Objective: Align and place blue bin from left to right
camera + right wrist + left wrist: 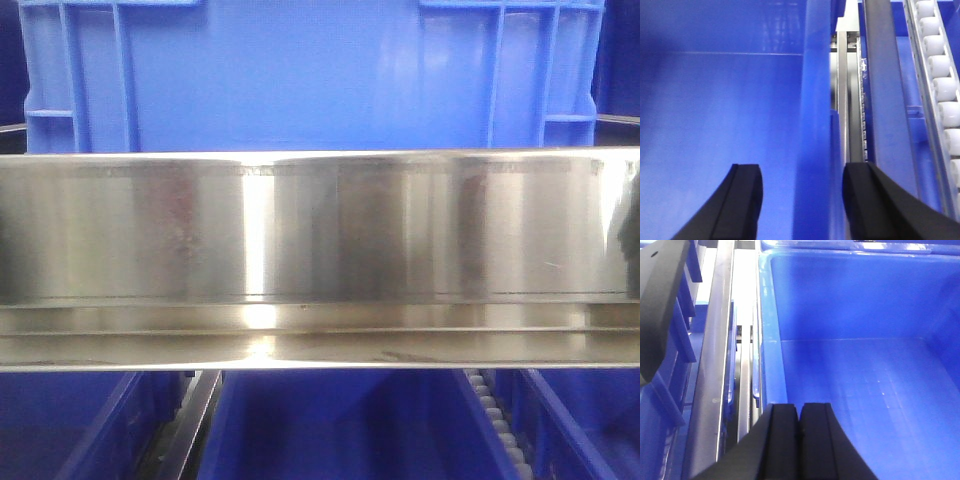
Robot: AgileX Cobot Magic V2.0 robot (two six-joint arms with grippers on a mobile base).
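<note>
The blue bin (pixel 300 80) fills the far upper part of the front view, its flat ribbed side facing me, standing just behind a shiny steel rail (pixel 320 230) that runs left to right; darker bins (pixel 330 430) show below the rail. My right gripper (pixel 802 172) is spread open, one finger inside a bin and the other outside, straddling its right wall (pixel 815 100) without squeezing it; a roller track (pixel 940 75) runs to the right. My left gripper (pixel 800 440) is clenched with its fingertips pressed together on nothing, hanging over the near left part of a bin's floor (pixel 865 390), beside its left rim. I take this for the same bin but cannot confirm it. I judge the step to be getting a hold before sliding it. Next, the right fingers need to pinch the wall, and the left must open to take its own side
</note>
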